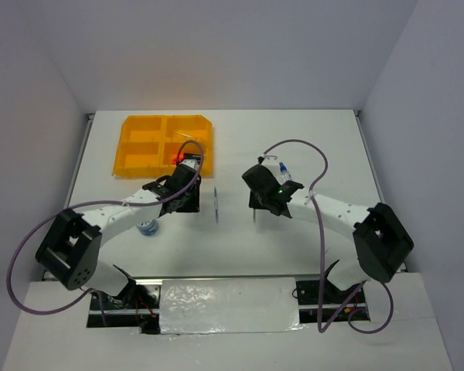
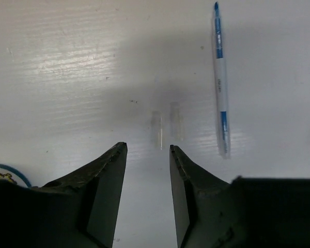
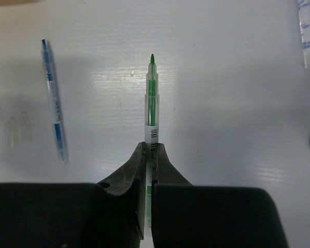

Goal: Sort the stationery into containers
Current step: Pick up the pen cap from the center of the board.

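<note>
Top external view: two robot arms reach over a white table, with an orange-yellow plastic tray of four rectangular compartments at the far left. The right gripper is clenched on a thin clear-barrelled pen with green ink. Seen from the right wrist, the pen's pointed tip sticks out past the closed fingers, above the tabletop. The left gripper is released. Its two dark fingers stand apart over bare table and grasp nothing, just near of the tray's near right corner. A thin clear pen with blue ink lies flat on the table between the two grippers, to the right of the left gripper's fingers and touching neither claw. A small red object shows in the tray's near right compartment, partly hidden by the left wrist. A round grey-blue roll rests on the table beside the left arm, near of that gripper. A blue-capped clear bottle lies just beyond the right wrist on its far side.
</note>
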You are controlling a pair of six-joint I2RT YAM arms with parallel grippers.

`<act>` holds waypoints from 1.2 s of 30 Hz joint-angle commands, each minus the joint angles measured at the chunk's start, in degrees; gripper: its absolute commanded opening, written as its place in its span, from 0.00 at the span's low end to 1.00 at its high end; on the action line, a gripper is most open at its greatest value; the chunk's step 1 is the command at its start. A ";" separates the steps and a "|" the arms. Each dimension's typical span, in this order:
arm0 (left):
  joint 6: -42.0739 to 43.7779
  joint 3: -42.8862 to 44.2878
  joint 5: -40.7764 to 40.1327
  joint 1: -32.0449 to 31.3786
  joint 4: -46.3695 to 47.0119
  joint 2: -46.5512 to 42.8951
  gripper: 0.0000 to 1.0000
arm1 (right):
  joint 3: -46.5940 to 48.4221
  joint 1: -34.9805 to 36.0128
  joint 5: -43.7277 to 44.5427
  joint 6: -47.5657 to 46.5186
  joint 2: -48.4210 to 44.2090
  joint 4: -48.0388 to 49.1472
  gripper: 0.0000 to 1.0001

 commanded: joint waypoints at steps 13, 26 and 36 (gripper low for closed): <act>2.40 3.29 0.97 -0.02 4.64 8.81 0.51 | -2.78 0.17 1.02 -3.28 -6.04 -0.04 0.00; 2.40 3.72 0.53 -0.01 3.84 10.92 0.47 | -2.96 0.09 0.94 -3.72 -7.36 -0.13 0.00; 2.05 3.46 -0.25 -0.01 3.32 12.77 0.45 | -3.48 0.09 0.41 -3.72 -8.50 0.14 0.00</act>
